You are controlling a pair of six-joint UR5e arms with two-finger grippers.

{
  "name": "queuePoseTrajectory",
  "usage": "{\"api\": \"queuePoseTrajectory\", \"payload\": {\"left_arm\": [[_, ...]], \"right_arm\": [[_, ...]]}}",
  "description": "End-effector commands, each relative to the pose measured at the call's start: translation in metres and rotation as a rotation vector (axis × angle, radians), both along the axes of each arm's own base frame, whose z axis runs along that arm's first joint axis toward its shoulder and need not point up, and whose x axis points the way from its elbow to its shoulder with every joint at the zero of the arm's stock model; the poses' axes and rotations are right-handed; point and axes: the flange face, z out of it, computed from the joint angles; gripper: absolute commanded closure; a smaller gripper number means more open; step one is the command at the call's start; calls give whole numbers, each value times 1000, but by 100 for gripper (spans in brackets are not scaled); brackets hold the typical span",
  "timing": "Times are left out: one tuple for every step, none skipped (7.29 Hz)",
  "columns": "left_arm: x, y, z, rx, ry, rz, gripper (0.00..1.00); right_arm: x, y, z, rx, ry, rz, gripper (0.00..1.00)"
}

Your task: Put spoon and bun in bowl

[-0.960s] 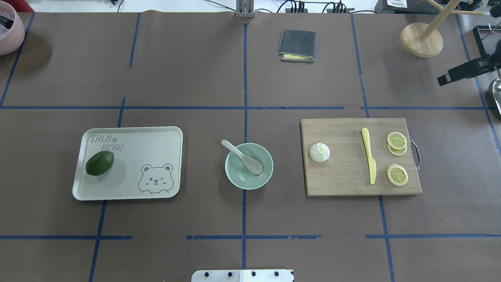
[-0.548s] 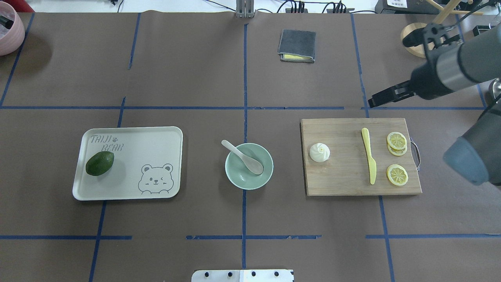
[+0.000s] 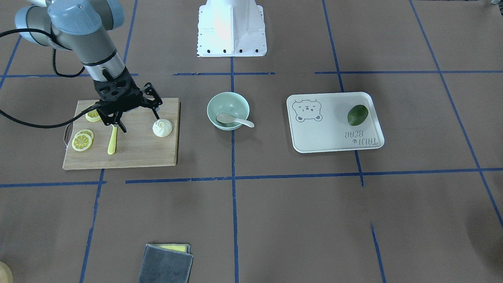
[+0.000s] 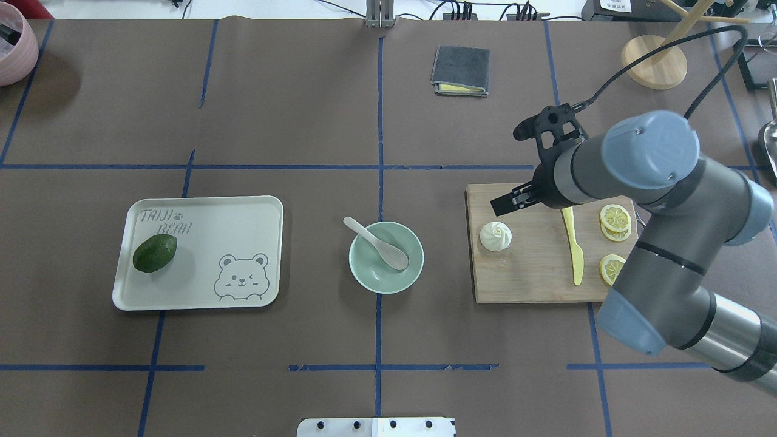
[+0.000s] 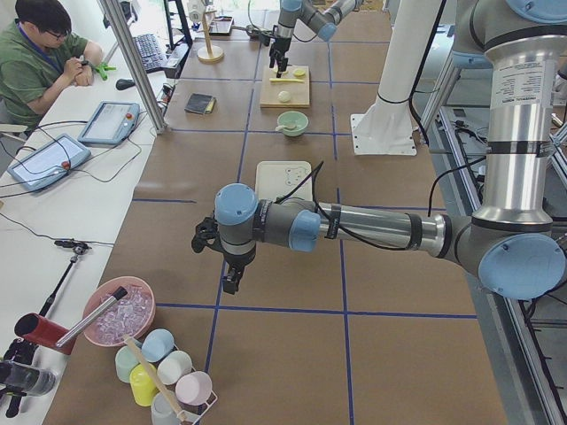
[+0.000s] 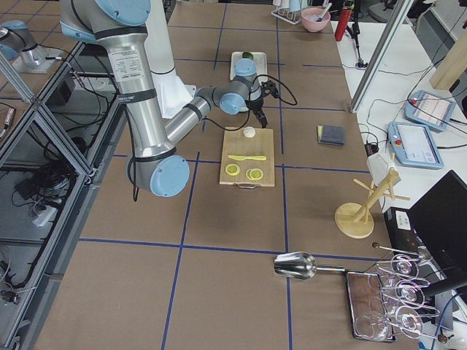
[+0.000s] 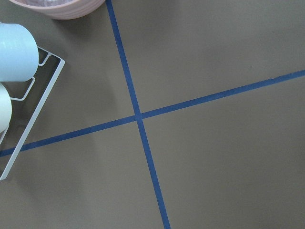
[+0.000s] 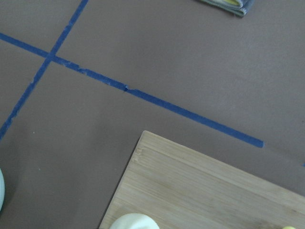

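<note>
Spoon (image 4: 376, 243) is in the bowl (image 4: 394, 280) already: scoop down inside, handle leaning out over the rim. So half the job looks done. The step now is getting the bun (image 3: 162, 128).

R gripper (image 3: 139, 122) hangs over the wood board (image 3: 137, 155) w/ its two fingers spread wide & nothing in them. The bun sits on the board just beside one fingertip (image 3: 156, 112), on the outer side of that finger. It's not between the two fingers yet. The yellow knife (image 3: 112, 142) lies by the other finger, & the lemon slices (image 3: 82, 141) are further out past that one. The bowl is well apart from the gripper, out past the bun & off the board. In the R wrist view only the bun's top peeks in at the bottom edge, so I think the tool isn't lined up over it.

Next move, my guess: slide the gripper sideways till the bun is in the middle of the gap, go down, then squeeze softly, b/c the bun looks round & squishy & could squash or roll. Keep the far finger off the knife. Then lift, carry it over the bowl & let go next to the spoon's scoop.

L gripper (image 5: 232, 282) is far off from all this, near a rack of cups (image 5: 173, 376). Only a side view shows it, but it's wide open.
</note>
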Motion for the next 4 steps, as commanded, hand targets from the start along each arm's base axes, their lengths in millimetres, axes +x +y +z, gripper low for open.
{"api": "queuePoseTrajectory", "payload": {"left_arm": [[0,0,2,-2,0,1,0],[0,0,2,-3,0,2,0],[0,0,3,-4,0,2,0],[0,0,2,-1,0,2,0]], "right_arm": [[-49,23,22,-14,57,-5,0],[-56,22,32,-19,73,-9,0],[-62,25,38,-25,85,-18,12],[-64,27,40,-36,93,-27,64]]}}
